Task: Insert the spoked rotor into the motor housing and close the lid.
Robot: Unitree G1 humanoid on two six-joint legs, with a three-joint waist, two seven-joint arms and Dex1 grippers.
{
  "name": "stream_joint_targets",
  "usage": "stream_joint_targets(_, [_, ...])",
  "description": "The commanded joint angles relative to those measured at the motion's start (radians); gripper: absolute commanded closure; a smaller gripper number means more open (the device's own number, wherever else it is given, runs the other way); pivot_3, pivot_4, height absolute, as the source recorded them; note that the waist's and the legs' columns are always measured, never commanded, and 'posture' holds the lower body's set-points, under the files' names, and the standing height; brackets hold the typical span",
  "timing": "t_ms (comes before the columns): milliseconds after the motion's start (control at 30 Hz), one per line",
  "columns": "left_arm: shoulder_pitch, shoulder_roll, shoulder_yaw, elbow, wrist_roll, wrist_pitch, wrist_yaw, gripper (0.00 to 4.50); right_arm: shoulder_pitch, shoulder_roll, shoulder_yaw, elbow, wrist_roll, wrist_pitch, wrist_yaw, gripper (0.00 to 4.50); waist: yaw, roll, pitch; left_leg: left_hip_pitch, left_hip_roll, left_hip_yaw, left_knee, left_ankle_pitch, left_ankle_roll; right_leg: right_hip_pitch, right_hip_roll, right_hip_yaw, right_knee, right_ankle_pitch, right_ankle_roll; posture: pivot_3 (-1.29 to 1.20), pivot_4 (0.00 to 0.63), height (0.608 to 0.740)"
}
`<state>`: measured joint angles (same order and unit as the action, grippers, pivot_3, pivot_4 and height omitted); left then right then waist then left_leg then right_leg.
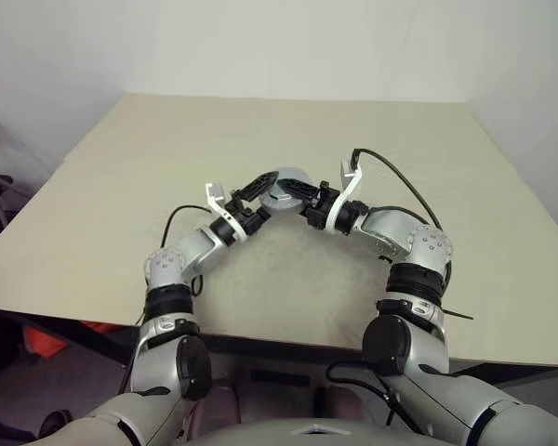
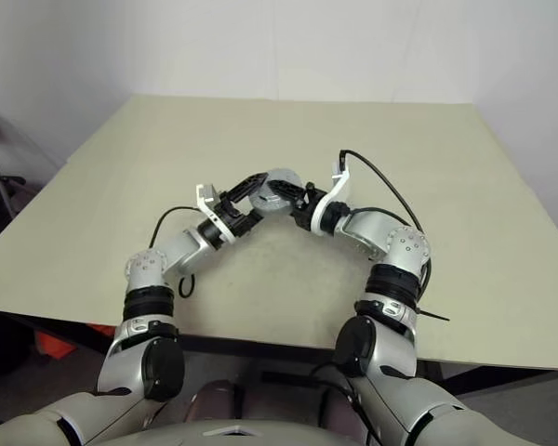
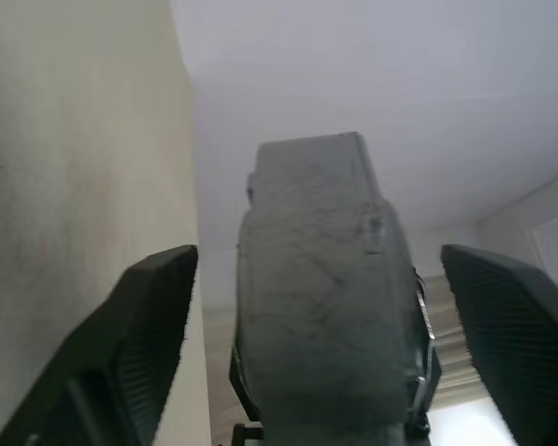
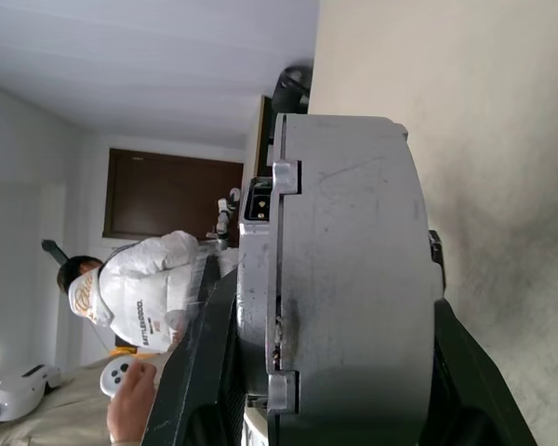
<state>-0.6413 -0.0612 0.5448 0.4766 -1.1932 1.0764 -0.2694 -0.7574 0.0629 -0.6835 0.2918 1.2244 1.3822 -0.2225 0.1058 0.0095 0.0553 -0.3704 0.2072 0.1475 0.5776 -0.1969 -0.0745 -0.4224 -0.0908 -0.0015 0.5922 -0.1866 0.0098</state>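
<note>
The motor housing (image 1: 284, 189) is held up above the beige table (image 1: 167, 149), between the two grippers, which meet over the table's middle; it reads as a short grey cylinder, and its inside cannot be seen, so whether the copper windings or the spoked rotor sit within it cannot be told; nor can a seam be told for certain as the lid, though in the right wrist view a flanged grey part lies flush against the rounded body. The right gripper (image 4: 307, 372) pinches the housing, a dark finger pressed against each flat side; both fingers show plainly in the right wrist view. The left gripper (image 3: 344, 353) stands spread, its fingers (image 3: 139, 344) apart from the housing on either side, with daylight between pad and metal. Beyond the housing, in the right wrist view, a person in white (image 4: 144, 288) holds a controller (image 4: 116, 372), small and cut off at the edge.
</note>
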Motion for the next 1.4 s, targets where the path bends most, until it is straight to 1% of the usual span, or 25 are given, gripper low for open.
stream_joint_targets(33, [-0.029, -0.006, -0.01, -0.004, -0.005, -0.026, -0.015, 1.31, -0.015, -0.009, 0.018, -0.057, 0.073, -0.019, 0.01, 2.44, 0.0, 0.0, 0.0, 0.0, 0.0, 0.0, 0.0, 0.0, 0.0, 0.0, 0.0, 0.0, 0.0, 0.0, 0.0, 0.0, 0.0, 0.74])
stream_joint_targets(100, [-0.028, -0.009, -0.009, -0.004, -0.006, -0.039, -0.015, 2.04, -0.012, -0.014, 0.025, -0.055, 0.075, -0.026, 0.009, 2.44, 0.0, 0.0, 0.0, 0.0, 0.0, 0.0, 0.0, 0.0, 0.0, 0.0, 0.0, 0.0, 0.001, 0.0, 0.0, 0.0, 0.0, 0.74])
stream_joint_targets(133, [-0.027, -0.009, -0.01, -0.004, -0.006, -0.042, -0.016, 2.27, -0.01, -0.016, 0.029, -0.054, 0.079, -0.031, 0.008, 2.44, 0.0, 0.0, 0.0, 0.0, 0.0, 0.0, 0.001, 0.0, 0.0, 0.0, 0.0, 0.0, 0.001, 0.0, 0.0, 0.0, 0.0, 0.74])
stream_joint_targets(167, [-0.026, -0.009, -0.01, -0.004, -0.007, -0.044, -0.017, 2.38, -0.009, -0.019, 0.034, -0.054, 0.083, -0.035, 0.008, 2.44, 0.0, 0.0, 0.0, 0.0, 0.0, 0.0, 0.001, 0.0, 0.0, 0.0, 0.0, 0.0, 0.001, 0.0, 0.0, 0.0, 0.0, 0.74])
stream_joint_targets(367, [-0.019, -0.008, -0.016, -0.011, -0.009, -0.038, -0.02, 2.38, 0.002, -0.034, 0.067, -0.058, 0.083, -0.062, 0.017, 2.44, 0.0, 0.0, 0.0, 0.0, 0.0, 0.0, 0.002, 0.0, 0.001, 0.0, 0.0, 0.0, 0.003, 0.0, 0.0, 0.0, 0.0, 0.74])
stream_joint_targets(433, [-0.017, -0.008, -0.02, -0.013, -0.003, -0.041, -0.019, 2.38, 0.011, -0.044, 0.086, -0.065, 0.068, -0.082, 0.047, 2.44, 0.0, 0.0, 0.0, 0.001, 0.0, 0.0, 0.003, 0.0, 0.001, 0.0, 0.0, 0.0, 0.004, 0.0, 0.0, 0.0, 0.0, 0.74])
stream_joint_targets(500, [-0.015, -0.008, -0.02, -0.014, 0.001, -0.047, -0.018, 2.38, 0.019, -0.056, 0.102, -0.064, 0.047, -0.107, 0.061, 1.69, 0.0, 0.0, 0.0, 0.001, 0.0, 0.0, 0.003, 0.001, 0.001, 0.0, 0.0, 0.0, 0.006, 0.0, 0.0, 0.0, 0.0, 0.74])
stream_joint_targets(600, [-0.01, -0.007, -0.021, -0.017, 0.004, -0.055, -0.019, 2.38, 0.03, -0.075, 0.142, -0.085, -0.009, -0.174, 0.086, 0.79, 0.001, 0.0, 0.0, 0.001, 0.0, 0.0, 0.005, 0.001, 0.001, 0.0, 0.0, 0.0, 0.008, 0.0, 0.0, 0.0, 0.0, 0.74])
stream_joint_targets(667, [-0.006, -0.005, -0.023, -0.021, 0.006, -0.058, -0.02, 2.38, 0.036, -0.087, 0.172, -0.102, -0.056, -0.22, 0.096, 0.06, 0.001, 0.0, 0.0, 0.001, 0.0, 0.0, 0.005, 0.002, 0.001, 0.0, 0.0, 0.0, 0.01, 0.0, 0.0, 0.0, 0.0, 0.74])
stream_joint_targets(767, [-0.001, -0.003, -0.026, -0.03, 0.018, -0.075, -0.021, 2.38, 0.047, -0.105, 0.214, -0.113, -0.108, -0.269, 0.136, 0.02, 0.0, -0.001, 0.0, 0.002, 0.0, 0.0, 0.005, 0.003, 0.001, 0.0, 0.0, 0.0, 0.012, 0.0, 0.0, 0.0, 0.0, 0.74])
stream_joint_targets(867, [-0.001, 0.009, -0.02, -0.031, 0.059, -0.15, -0.023, 2.38, 0.062, -0.117, 0.244, -0.107, -0.167, -0.318, 0.149, 0.02, -0.001, -0.001, 0.0, 0.002, 0.0, 0.0, 0.005, 0.003, 0.0, 0.0, 0.0, 0.001, 0.013, 0.0, 0.0, 0.0, 0.0, 0.74])
stream_joint_targets(1000, [-0.004, 0.071, 0.045, 0.014, 0.153, -0.377, 0.019, 2.38, 0.071, -0.142, 0.24, -0.077, -0.199, -0.35, 0.171, 0.02, -0.009, -0.001, 0.0, 0.001, 0.0, 0.0, 0.005, 0.004, 0.0, 0.0, 0.0, 0.001, 0.013, 0.0, 0.0, 0.0, 0.0, 0.74])
stream_joint_targets(1100, [-0.005, 0.112, 0.085, 0.044, 0.175, -0.473, 0.047, 2.38, 0.071, -0.154, 0.233, -0.071, -0.201, -0.349, 0.184, 0.02, -0.011, -0.001, 0.0, 0.001, 0.001, 0.0, 0.005, 0.004, 0.0, 0.0, 0.0, 0.001, 0.013, 0.0, 0.0, 0.0, 0.0, 0.74])
stream_joint_targets(1233, [-0.017, 0.15, 0.117, 0.09, 0.204, -0.542, 0.075, 2.38, 0.069, -0.163, 0.229, -0.061, -0.209, -0.353, 0.195, 0.02, -0.003, -0.002, 0.0, 0.002, 0.0, -0.001, 0.005, 0.004, 0.0, -0.001, 0.0, 0.0, 0.012, 0.0, 0.0, 0.0, 0.0, 0.74])
stream_joint_targets(1400, [-0.033, 0.16, 0.118, 0.158, 0.247, -0.587, 0.113, 2.38, 0.059, -0.161, 0.238, -0.05, -0.225, -0.359, 0.207, 0.02, 0.019, -0.006, 0.002, 0.001, -0.001, -0.001, 0.006, 0.003, 0.001, -0.001, -0.001, 0.0, 0.013, -0.001, 0.0, 0.0, 0.0, 0.74])
